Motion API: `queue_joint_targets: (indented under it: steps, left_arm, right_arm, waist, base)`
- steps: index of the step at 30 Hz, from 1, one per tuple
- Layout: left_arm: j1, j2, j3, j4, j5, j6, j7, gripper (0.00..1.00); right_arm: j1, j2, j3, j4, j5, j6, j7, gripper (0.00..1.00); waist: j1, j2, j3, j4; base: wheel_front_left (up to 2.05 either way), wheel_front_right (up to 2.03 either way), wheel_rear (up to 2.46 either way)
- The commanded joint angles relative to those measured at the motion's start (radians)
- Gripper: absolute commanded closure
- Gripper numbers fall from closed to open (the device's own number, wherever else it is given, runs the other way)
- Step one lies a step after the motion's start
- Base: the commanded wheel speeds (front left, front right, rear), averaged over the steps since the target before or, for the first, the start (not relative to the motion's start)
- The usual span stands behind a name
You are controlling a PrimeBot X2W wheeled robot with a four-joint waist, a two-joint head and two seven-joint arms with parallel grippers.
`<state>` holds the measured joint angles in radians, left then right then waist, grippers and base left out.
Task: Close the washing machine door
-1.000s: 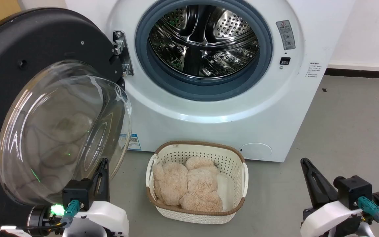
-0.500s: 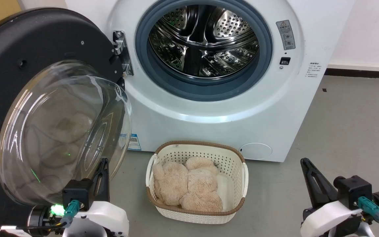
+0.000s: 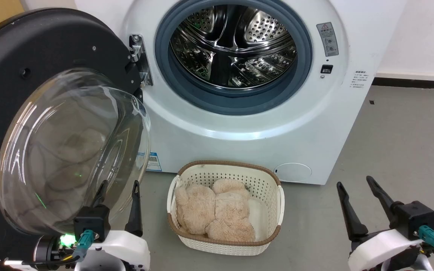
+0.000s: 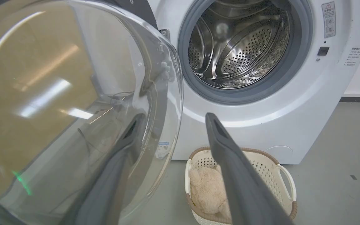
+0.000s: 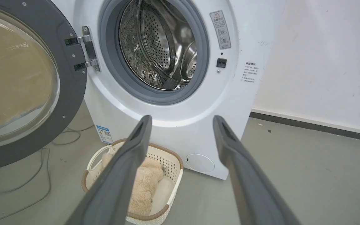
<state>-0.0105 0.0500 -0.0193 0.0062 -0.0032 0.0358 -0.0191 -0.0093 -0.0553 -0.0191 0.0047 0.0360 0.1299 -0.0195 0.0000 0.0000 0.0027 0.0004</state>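
Two grippers, both spread wide and holding nothing. We see the left gripper [image 3: 119, 188] at lower left, one finger viewed through the glass of the washing machine door [image 3: 32, 49]; we cannot tell whether they touch. The right gripper [image 3: 354, 183] sits at lower right. One door hangs open, left of one washing machine [image 3: 239, 135]. One basket [image 3: 239, 180] sits at bottom centre. The right wrist view adds a floor cable [image 5: 27, 184].
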Motion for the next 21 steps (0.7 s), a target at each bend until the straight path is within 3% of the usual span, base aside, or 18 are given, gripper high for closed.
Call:
queue_joint_targets:
  steps: [1, 2, 21]
  left_arm:
    - [-0.007, 0.0, -0.003, 0.001, -0.001, 0.01, -0.009, 0.76]
    - [-0.008, 0.001, -0.005, 0.0, 0.0, 0.013, -0.011, 1.0]
    - [-0.052, 0.03, -0.035, -0.084, 0.006, 0.069, -0.051, 1.0]
  right_arm:
    - [0.002, 0.001, -0.005, -0.003, 0.011, 0.0, -0.009, 0.0]
    - [0.002, 0.001, -0.007, -0.003, 0.014, 0.0, -0.011, 0.0]
    - [0.012, 0.002, -0.04, -0.003, 0.063, 0.0, -0.051, 0.0]
  waist:
    - [0.0, 0.0, 0.0, 0.0]
    - [0.0, 0.0, 0.0, 0.001]
    - [0.0, 0.0, 0.003, 0.041]
  base:
    - [0.0, 0.0, 0.0]
    - [0.0, 0.0, 0.0]
    - [0.0, 0.0, 0.0]
